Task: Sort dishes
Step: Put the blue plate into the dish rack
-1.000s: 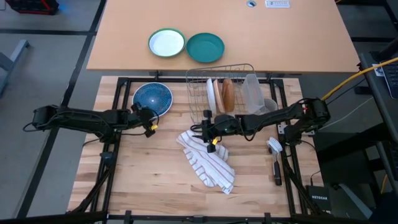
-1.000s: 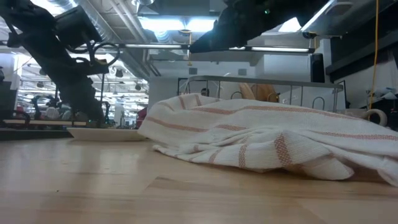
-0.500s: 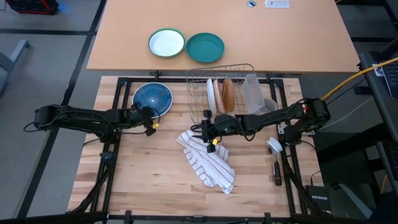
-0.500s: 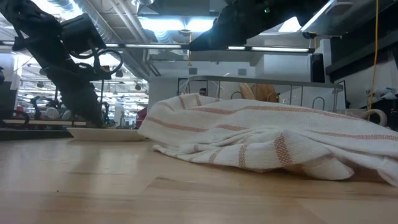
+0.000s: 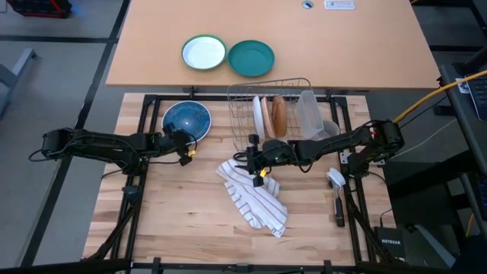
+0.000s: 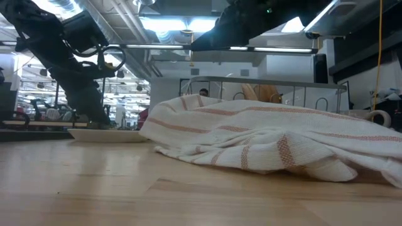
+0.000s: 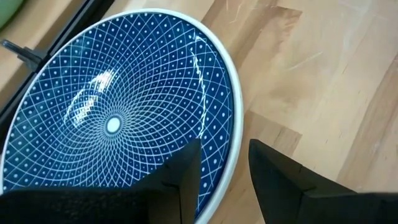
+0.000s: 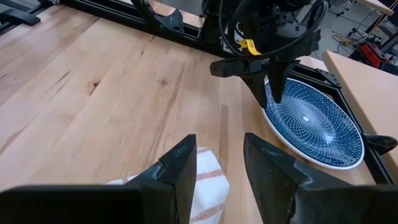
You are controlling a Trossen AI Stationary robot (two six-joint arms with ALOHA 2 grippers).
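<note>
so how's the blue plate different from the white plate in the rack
The blue plate lies flat on the table, while the white plate stands on edge in the wire rack. The blue plate has a dotted spiral pattern; the white plate is plain. The left gripper straddles the blue plate's rim; nothing touches the white plate. Both are round.

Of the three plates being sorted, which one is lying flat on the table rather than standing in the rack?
The dark blue patterned plate lies flat on the table, at the left gripper. The white plate and the tan-brown plate stand on edge in the wire rack.
</note>
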